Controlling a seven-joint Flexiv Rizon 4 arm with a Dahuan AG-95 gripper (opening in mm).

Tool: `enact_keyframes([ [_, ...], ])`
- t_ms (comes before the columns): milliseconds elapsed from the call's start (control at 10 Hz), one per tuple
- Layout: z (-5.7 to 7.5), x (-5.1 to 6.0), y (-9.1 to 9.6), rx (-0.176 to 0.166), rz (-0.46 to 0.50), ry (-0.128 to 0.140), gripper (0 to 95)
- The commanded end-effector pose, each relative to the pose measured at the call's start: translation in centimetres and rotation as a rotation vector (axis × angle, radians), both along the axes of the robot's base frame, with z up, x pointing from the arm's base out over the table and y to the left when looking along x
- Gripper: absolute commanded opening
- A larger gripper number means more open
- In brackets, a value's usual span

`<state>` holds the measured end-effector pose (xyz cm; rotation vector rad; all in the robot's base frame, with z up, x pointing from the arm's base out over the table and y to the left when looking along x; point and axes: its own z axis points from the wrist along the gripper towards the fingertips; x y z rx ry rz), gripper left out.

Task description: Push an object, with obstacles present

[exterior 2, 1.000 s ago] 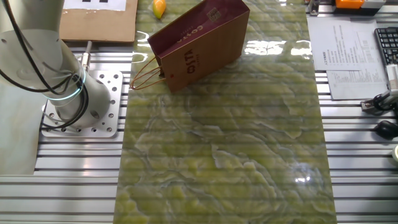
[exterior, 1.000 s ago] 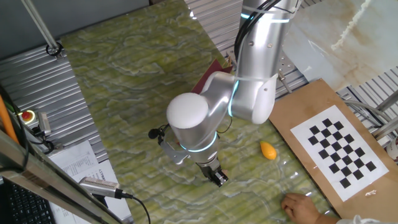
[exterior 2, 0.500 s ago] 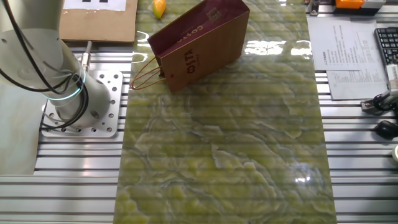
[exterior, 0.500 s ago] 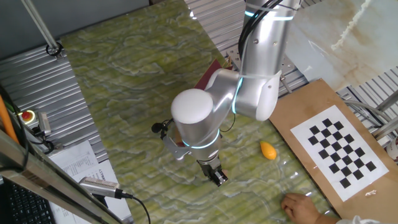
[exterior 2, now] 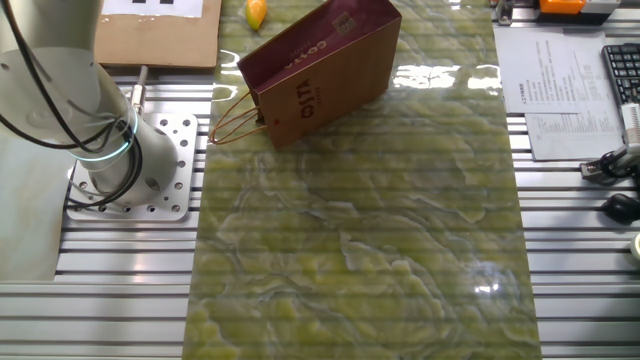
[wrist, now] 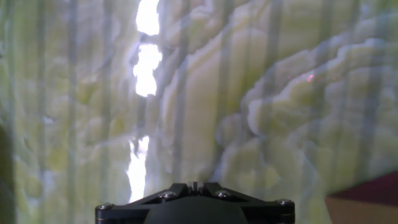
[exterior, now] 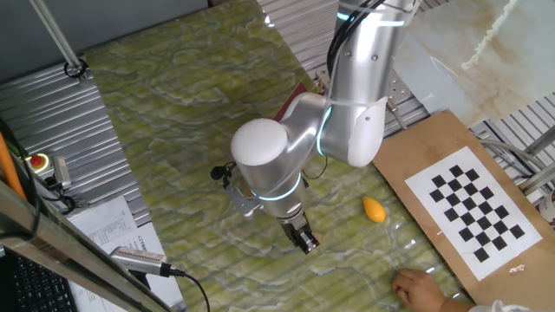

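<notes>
The counter (exterior: 165, 95) is the largest thing. It is covered by a green, marble-patterned mat with metal slats along its sides.

The arm (exterior: 351, 121) comes next. It bends down over the mat in one fixed view. In the other fixed view only its lower part (exterior 2: 95, 120) shows, standing on a drilled plate at the edge of the mat.

The bag (exterior 2: 325, 70) is brown with a maroon side and has thin handles. It rests on the mat near the arm's base. In one fixed view the arm hides nearly all of it, and only a maroon strip (exterior: 290, 106) is visible. A tan and maroon corner (wrist: 367, 199) at the lower right of the hand view may be the same bag.

A cardboard sheet (exterior: 416, 169) with a checker print lies beside the mat. A person's hand (exterior: 416, 286) rests near the mat's edge. An orange oval (exterior: 374, 209) lies on the mat between the pincer and the sheet, apart from both.

The pincer (exterior: 305, 243) points down, low over the mat. Its fingers are small and dark here, but it is clenched.

The object may be the tiny pinkish speck (wrist: 310, 77) on the mat, ahead of the pincer and to the right. It is too small to be sure, and I cannot find it in the fixed views.
</notes>
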<state>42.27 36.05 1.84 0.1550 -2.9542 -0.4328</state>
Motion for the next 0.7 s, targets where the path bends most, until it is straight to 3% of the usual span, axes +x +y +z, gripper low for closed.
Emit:
enact_keyframes([
  [100,0.18,-1.1,-0.71,0.001,0.007,0.007,0.0],
  [400,0.11,-1.42,-1.04,-0.011,0.018,0.006,0.0],
  [500,0.11,-1.42,-1.04,-0.027,0.022,-0.002,0.0],
  [700,0.11,-1.42,-1.04,-0.025,0.034,-0.017,0.0],
])
